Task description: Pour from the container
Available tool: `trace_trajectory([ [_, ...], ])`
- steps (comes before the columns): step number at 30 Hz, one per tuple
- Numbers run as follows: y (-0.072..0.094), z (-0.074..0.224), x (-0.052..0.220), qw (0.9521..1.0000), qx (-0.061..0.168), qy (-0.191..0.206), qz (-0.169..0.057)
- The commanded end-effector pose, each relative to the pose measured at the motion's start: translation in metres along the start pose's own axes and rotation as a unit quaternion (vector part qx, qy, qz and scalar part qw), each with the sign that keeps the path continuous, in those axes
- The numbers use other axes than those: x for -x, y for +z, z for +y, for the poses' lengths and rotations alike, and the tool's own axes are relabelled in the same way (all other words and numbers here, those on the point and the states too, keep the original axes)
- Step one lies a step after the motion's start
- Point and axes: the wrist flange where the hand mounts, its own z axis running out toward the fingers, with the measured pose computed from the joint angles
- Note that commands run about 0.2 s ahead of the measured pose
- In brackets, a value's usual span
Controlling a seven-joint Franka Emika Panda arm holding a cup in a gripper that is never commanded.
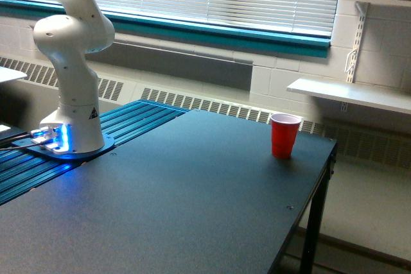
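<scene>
Exterior view showed only the lower arm [70, 62] and its base [67, 139], mounted at the far left of the bench [192, 210]. The claw was out of frame above, so whether it was spread or pinched on anything could not be told. The clear container was not visible either; presumably it was up with the claw, but that was a guess.

A red cup [284, 135] stood upright, mouth open, on the right side of the bench, near the far right corner and close to the right edge. It looked like the likely receiver.

To pour well, judged from this layout: the arm needed to bring the container over the red cup's mouth, keep the lip low and just above the rim, then tilt slowly so the stream landed inside the white interior. The cup looked light, so any touch on its rim risked tipping it or sliding it off the nearby edge.

Room for moving: the middle and near part of the bench between base and cup were bare, so the approach from the left was open. Blue ribbed panel [128, 123] lay beside the base. A wall shelf [350, 94] stuck out beyond the cup on the right, so swinging past the cup on that side seemed unwise.
</scene>
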Motion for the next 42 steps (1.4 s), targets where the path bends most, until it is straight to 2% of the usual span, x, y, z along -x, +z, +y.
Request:
trace_trajectory([
  [1,-0.016,0.012,-0.015,0.9992,-0.019,0.034,-0.012],
  [4,-0.016,0.015,-0.011,0.9954,-0.037,0.086,-0.022],
  [6,-0.023,0.014,-0.010,0.9932,-0.052,0.100,-0.029],
  [10,-0.029,0.014,-0.006,0.9838,-0.075,0.156,-0.047],
  [14,-0.030,0.012,0.004,0.9712,-0.098,0.206,-0.067],
  [19,-0.023,0.013,0.025,0.9558,-0.117,0.250,-0.101],
  [23,-0.023,0.014,0.038,0.9500,-0.137,0.253,-0.120],
  [25,-0.016,0.019,0.048,0.9399,-0.133,0.280,-0.143],
  [28,-0.007,0.022,0.061,0.9385,-0.126,0.280,-0.158],
  [31,-0.001,0.026,0.074,0.9351,-0.125,0.281,-0.177],
  [33,0.007,0.028,0.086,0.9351,-0.114,0.276,-0.191],
  [36,0.013,0.029,0.103,0.9331,-0.110,0.271,-0.210],
  [42,0.031,0.029,0.147,0.9358,-0.088,0.240,-0.242],
])
